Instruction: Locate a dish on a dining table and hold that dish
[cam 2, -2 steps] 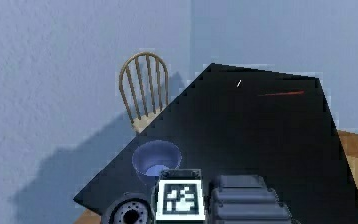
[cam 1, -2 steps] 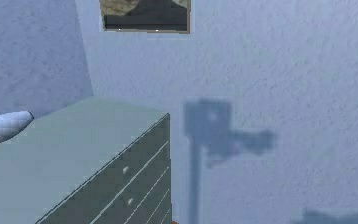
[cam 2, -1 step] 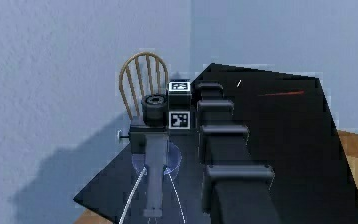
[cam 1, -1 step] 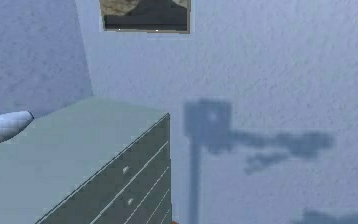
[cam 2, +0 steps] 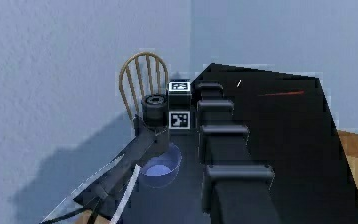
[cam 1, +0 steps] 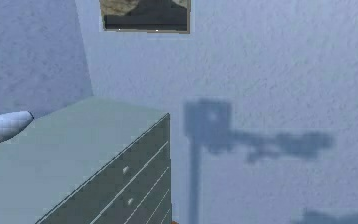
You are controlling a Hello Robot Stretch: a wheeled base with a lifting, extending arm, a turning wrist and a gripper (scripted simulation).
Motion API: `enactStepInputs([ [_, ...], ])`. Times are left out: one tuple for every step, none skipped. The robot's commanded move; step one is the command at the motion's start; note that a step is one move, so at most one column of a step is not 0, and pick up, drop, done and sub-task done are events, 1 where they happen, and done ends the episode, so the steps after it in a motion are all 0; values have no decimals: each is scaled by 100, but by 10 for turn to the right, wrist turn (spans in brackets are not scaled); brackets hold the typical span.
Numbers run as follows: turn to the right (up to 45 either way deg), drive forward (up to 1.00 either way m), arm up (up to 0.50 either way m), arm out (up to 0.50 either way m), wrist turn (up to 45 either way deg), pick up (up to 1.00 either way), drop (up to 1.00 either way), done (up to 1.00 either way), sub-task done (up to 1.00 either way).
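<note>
The dish (cam 2: 159,166), a pale blue, see-through bowl shape, lies at the left edge of the dark dining table (cam 2: 287,120), just beside the gripper (cam 2: 112,178). The gripper's dark body slants down and to the left from the arm's far end. Whether its fingers are apart, together or set on the rim cannot be told, nor whether it holds anything, since the bowl sits right at it.

Just right of the gripper body stand the two white squares (cam 2: 180,104), and behind them the arm (cam 2: 227,150) runs back toward the near edge as a dark stepped bar over the tabletop. Farther out, a wooden chair (cam 2: 145,78) with a spindle back stands against the blue wall, close to the table's far left corner.

The step in hand looks like the grasp. To do it well, get one finger inside the rim and one outside before any lift. Then raise it straight up and slowly, keeping the bowl level and clear of the table edge and the chair.

In the forward view a grey-green dresser (cam 1: 97,160) fills the near left under a framed picture (cam 1: 147,15).

The only markings are the black patterns on the white squares. No words can be read anywhere.
</note>
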Motion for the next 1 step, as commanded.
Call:
enactStepInputs([
  [0,0,0,0,450,0,0,0,0],
])
